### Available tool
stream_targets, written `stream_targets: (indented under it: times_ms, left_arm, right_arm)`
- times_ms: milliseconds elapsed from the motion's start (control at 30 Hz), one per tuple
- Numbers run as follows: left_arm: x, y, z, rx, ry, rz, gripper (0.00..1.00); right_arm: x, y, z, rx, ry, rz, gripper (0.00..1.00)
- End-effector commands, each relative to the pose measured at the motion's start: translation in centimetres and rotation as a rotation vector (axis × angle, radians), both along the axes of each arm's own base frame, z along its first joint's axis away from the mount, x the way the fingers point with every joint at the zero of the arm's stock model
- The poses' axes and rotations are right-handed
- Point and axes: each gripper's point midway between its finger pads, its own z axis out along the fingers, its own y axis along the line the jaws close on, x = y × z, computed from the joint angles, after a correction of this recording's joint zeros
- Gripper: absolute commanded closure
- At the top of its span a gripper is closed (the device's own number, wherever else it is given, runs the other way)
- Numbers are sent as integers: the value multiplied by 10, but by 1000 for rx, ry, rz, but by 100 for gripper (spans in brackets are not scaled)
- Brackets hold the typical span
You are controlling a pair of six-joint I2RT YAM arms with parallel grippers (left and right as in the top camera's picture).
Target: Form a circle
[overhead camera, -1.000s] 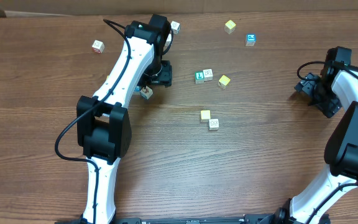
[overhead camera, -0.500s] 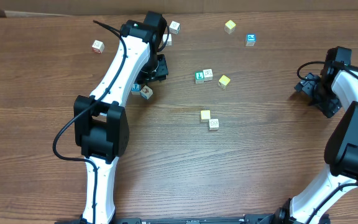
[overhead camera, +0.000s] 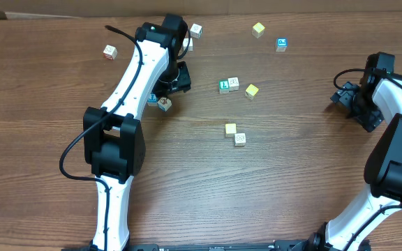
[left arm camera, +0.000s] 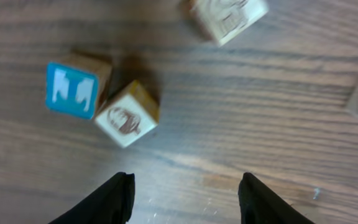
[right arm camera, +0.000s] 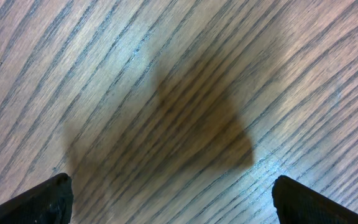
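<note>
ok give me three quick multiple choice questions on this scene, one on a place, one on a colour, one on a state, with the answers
1. Where does the green cube sit?
A) against a white cube mid-table
B) alone at the far edge
C) stacked on a yellow cube

2. In the left wrist view, what colour is the cube touching the picture cube?
A) red
B) blue
C) black

3. How do the right fingers stand?
A) shut on a cube
B) shut, empty
C) apart, nothing between

Answers:
1 A, the overhead view shows the two side by side in contact.
2 B, the blue cube sits against its side.
3 C, the right wrist view shows only bare table between them.
</note>
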Motion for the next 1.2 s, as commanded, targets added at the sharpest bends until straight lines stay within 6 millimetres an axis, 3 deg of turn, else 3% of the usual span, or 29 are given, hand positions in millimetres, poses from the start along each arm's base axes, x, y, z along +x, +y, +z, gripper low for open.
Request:
stream_targets:
  times_ms: [0,100,233,567,700,1167]
  left_arm:
    - [-8,17,-7,90,35,146,48]
    - [-12,37,-6,196,26,325,39]
    - [-13,39,-10,213,20,412,31]
    - [-8,36,-38,202,-8,420,30]
    - [-6,36,-44,198,-18,421,37]
    - [0,34,-46,188,-40,418,48]
  right_arm:
    - [2,-1,10,-11,-25,-3,0]
    - [2,-1,10,-11,-25,-3,0]
    - [2,-1,10,-11,-25,-3,0]
    - [2,-1,10,-11,-25,-3,0]
    - [2,-1,10,-11,-25,-3,0]
    - [2,-1,10,-11,-25,-3,0]
